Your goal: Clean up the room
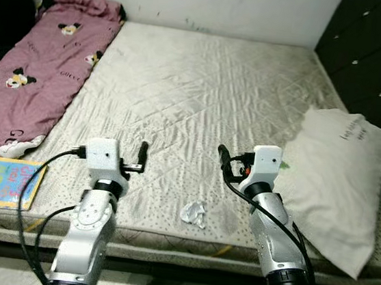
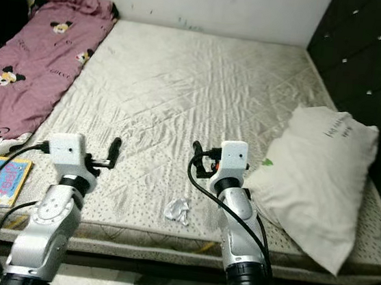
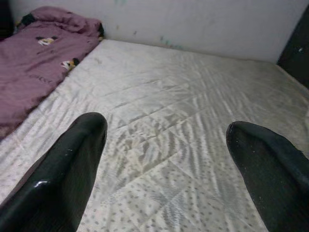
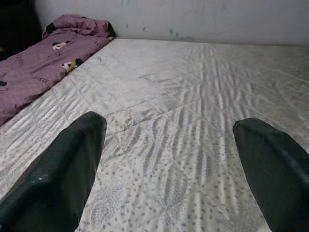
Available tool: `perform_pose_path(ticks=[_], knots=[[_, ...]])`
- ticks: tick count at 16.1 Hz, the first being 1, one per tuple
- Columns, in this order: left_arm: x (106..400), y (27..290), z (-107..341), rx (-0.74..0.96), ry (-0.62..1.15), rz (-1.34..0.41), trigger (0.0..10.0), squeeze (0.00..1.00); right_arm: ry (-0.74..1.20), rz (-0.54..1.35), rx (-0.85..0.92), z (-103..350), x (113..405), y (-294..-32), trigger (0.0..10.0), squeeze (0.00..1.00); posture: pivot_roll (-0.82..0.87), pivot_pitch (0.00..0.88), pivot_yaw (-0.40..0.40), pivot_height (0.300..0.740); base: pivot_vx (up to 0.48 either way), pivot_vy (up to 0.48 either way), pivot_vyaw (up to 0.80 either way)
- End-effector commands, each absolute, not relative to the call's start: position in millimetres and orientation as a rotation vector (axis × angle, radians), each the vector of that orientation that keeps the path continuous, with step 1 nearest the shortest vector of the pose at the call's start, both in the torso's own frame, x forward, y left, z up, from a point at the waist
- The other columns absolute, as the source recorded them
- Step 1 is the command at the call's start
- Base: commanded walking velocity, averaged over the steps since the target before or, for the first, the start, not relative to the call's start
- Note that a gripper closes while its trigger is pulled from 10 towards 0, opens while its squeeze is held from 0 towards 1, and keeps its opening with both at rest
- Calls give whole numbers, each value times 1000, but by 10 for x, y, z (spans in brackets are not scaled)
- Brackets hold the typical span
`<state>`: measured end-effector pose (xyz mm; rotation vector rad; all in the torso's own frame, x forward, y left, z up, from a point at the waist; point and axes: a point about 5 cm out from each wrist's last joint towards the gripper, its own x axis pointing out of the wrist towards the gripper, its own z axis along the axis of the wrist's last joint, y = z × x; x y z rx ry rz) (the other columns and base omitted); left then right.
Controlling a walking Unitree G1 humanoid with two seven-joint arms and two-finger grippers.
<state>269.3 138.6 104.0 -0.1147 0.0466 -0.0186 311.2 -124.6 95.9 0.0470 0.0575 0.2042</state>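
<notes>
A crumpled white paper scrap (image 1: 194, 214) lies on the bare mattress (image 1: 203, 89) near its front edge, between my two arms. My left gripper (image 1: 143, 153) hovers over the mattress to the left of the scrap and a little beyond it. It is open and holds nothing, and the left wrist view shows its fingers (image 3: 72, 159) spread wide. My right gripper (image 1: 223, 154) is held just right of the scrap and beyond it. It is open too, with empty fingers (image 4: 67, 164) wide apart over the quilted cover.
A purple cartoon-print blanket (image 1: 44, 64) runs along the mattress's left side. A colourful book (image 1: 5, 182) lies at the front left corner. A white pillow (image 1: 337, 180) rests on the right, beside the dark padded wall (image 1: 379, 61). The white wall (image 1: 193, 2) is behind.
</notes>
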Motion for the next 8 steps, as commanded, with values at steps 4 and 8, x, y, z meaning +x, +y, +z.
perform_pose_path(ticks=[4, 8], knots=[[2705, 1326, 1071, -105, 41, -20, 10000, 0, 44, 191, 33, 992, 3117, -1305, 10000, 0, 50, 0, -31, 740, 60, 0, 0], [2643, 1417, 1065, 43, 57, 47, 10000, 0, 36, 194, 16, 1001, 3112, -1316, 10000, 0, 51, 0, -29, 740, 0, 0, 0]])
